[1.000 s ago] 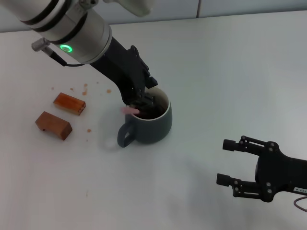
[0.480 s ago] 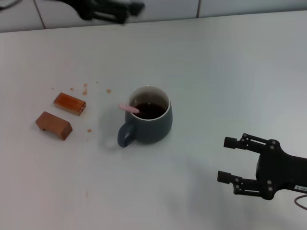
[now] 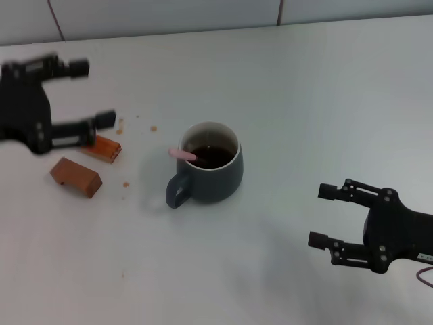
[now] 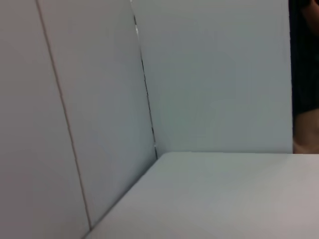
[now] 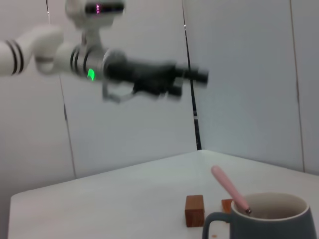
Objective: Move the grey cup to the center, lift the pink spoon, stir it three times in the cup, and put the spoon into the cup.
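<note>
The grey cup stands mid-table with its handle toward the front left and dark liquid inside. The pink spoon rests in it, its pink handle leaning out over the rim beside the handle; the right wrist view shows the cup and spoon the same way. My left gripper is open and empty, blurred, off to the left of the cup above the brown blocks. It also shows high in the air in the right wrist view. My right gripper stands open near the front right, apart from the cup.
Two brown blocks lie left of the cup, with small crumbs scattered around them. A tiled wall runs along the table's far edge.
The left gripper let go of the spoon in the cup, rose out of view at the top, then came back in at the left. The spoon stays in the cup.
</note>
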### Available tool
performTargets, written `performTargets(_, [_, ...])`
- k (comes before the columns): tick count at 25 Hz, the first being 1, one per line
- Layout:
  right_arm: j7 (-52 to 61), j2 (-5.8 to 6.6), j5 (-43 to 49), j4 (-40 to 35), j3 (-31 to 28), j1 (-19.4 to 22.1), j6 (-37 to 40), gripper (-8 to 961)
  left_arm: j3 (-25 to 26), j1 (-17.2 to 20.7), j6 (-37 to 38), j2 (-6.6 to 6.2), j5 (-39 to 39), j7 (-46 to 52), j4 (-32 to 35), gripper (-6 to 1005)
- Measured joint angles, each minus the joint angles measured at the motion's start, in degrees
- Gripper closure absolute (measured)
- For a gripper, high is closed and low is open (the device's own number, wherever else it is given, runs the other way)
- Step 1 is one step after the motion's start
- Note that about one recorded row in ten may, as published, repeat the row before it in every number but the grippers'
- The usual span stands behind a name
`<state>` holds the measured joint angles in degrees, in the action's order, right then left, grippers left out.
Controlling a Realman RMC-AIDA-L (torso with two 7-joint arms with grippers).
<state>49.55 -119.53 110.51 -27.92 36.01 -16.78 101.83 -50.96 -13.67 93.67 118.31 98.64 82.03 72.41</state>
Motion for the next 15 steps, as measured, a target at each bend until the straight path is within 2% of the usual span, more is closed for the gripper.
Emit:
performTargets(1, [0.0, 0.0, -0.3, 0.0, 0.0, -0.1, 0.0, 158, -0.2, 0.7, -0.2, 0.17, -0.2, -5.3, -6.2, 185])
performTargets(2, [0.0, 0.0, -0.3, 0.0, 0.0, -0.1, 0.0, 158, -0.2, 0.7, -0.2, 0.17, -0.2, -5.3, -6.2, 185])
performTargets(3, [0.0, 0.0, -0.4, 0.0, 0.0, -0.2, 0.0, 158, -0.3, 0.8, -0.3, 0.24, -0.2, -8.2, -9.5, 185])
performTargets(5, [0.0, 0.0, -0.5, 0.0, 0.0, -0.4, 0.0, 158, -0.5, 0.6, -0.5, 0.26, -0.2, -14.7, -16.8, 184])
performTargets(6, [0.0, -0.02, -0.5, 0.0, 0.0, -0.5, 0.0, 158, -0.5, 0.3, -0.3, 0.14, -0.1, -19.5, -22.6, 184])
performTargets(15, [-0.1, -0.06, -1.3, 0.2, 0.2, -0.6, -0.3, 158, 0.2, 0.9, -0.9, -0.11, 0.0, -27.5, -33.2, 185])
